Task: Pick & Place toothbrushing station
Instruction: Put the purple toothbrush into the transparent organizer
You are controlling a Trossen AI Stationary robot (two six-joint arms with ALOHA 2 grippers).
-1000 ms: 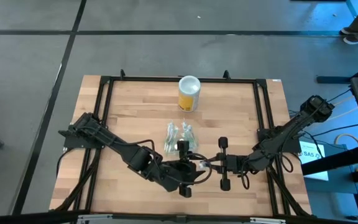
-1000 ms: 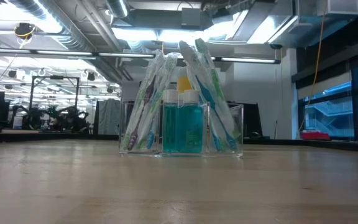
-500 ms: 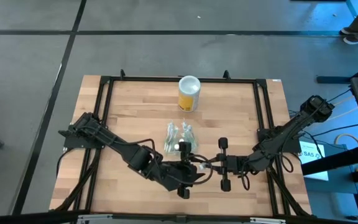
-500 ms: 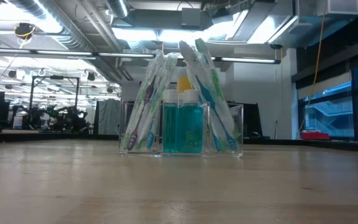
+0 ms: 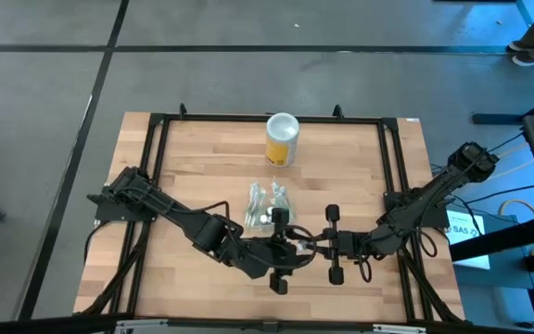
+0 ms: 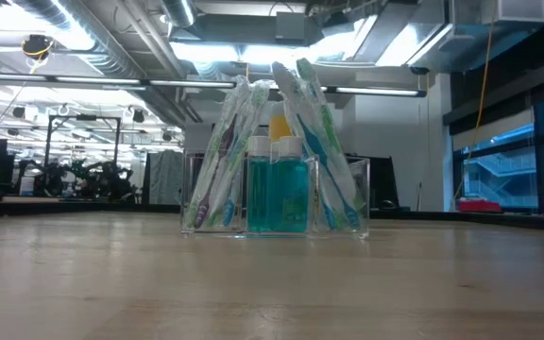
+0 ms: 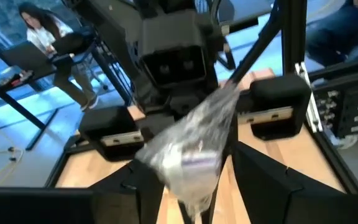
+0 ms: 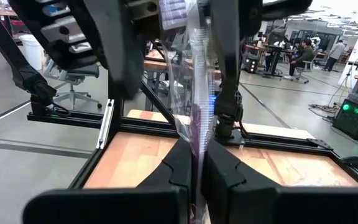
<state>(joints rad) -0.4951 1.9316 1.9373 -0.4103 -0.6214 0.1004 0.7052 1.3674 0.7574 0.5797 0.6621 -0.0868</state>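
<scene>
The toothbrushing station (image 5: 268,206), a clear container with wrapped toothbrushes and blue bottles (image 6: 277,194), rests by its base on the middle of the table. Nearer the front edge my two grippers meet, high above the wood. My right gripper (image 8: 197,155) is shut on a clear-wrapped packet (image 8: 194,81), which also shows in the high view (image 5: 301,246). My left gripper (image 7: 194,180) faces it from the table's left, open, one finger on either side of the same packet (image 7: 188,146). My right gripper pinches the packet's thin clear wrapper (image 8: 197,134) between its two fingers, coming level from the table's right side. The packet is lifted clear of the table and reaches toward the left gripper. My left gripper's fingers flank the packet's wide end; whether they touch it I cannot tell.
A yellow canister with a white lid (image 5: 283,139) stands at the table's far middle, behind the station. A black frame (image 5: 160,139) runs along the table's sides and far edge. Bare wood lies left and right of the station.
My left gripper has turned a little at the wrist around the packet, staying in place. The right gripper, the packet and the station have kept still.
</scene>
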